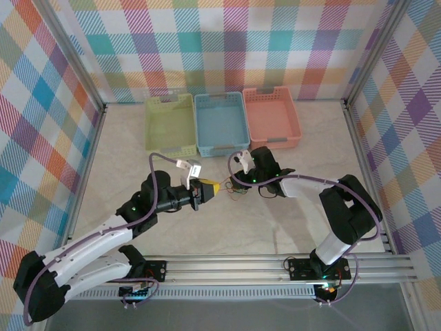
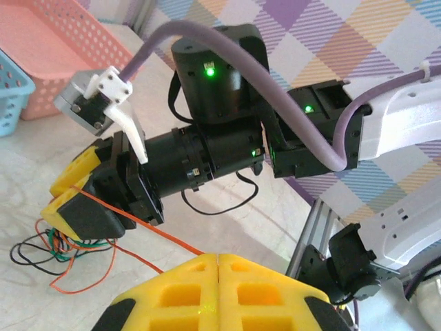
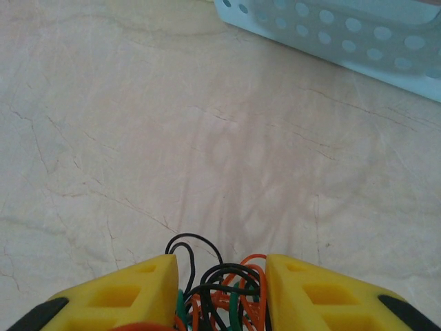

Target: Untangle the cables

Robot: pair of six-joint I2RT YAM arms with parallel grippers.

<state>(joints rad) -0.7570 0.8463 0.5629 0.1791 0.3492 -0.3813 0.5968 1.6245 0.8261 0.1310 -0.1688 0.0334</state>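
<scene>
Plaid walls (image 1: 220, 41) in pastel checks close in a pale, marble-patterned table (image 1: 289, 227). At its far edge three baskets stand in a row, side by side: a green basket (image 1: 169, 124) on the left, a blue basket (image 1: 220, 124) in the middle and a pink basket (image 1: 271, 117) on the right.

Both arms reach toward the middle of the table, just in front of the blue basket. From above, the left gripper (image 1: 215, 187) points right and the right gripper (image 1: 241, 178) points left, their yellow tips near each other. The cables (image 1: 238, 192) lie on the table as a small dark tangle under the right gripper.

From the left wrist, the left gripper (image 2: 219, 261) has its jaws pressed together with no gap. An orange cable (image 2: 151, 231) runs in a straight, tight line from the top of that seam across to the right gripper (image 2: 72, 193), passing between its two yellow fingers. The jaws appear closed on this cable. Below the right gripper, the rest of the cables (image 2: 48, 258) hang down onto the table in loose loops of black, green and orange.

From the right wrist, the right gripper (image 3: 220, 265) has its jaws standing apart. The cables (image 3: 217, 283) sit in the gap as curled black, orange and green strands, with one black loop poking out ahead onto the table (image 3: 138, 103). A corner of the blue basket (image 3: 344, 34) shows beyond.
</scene>
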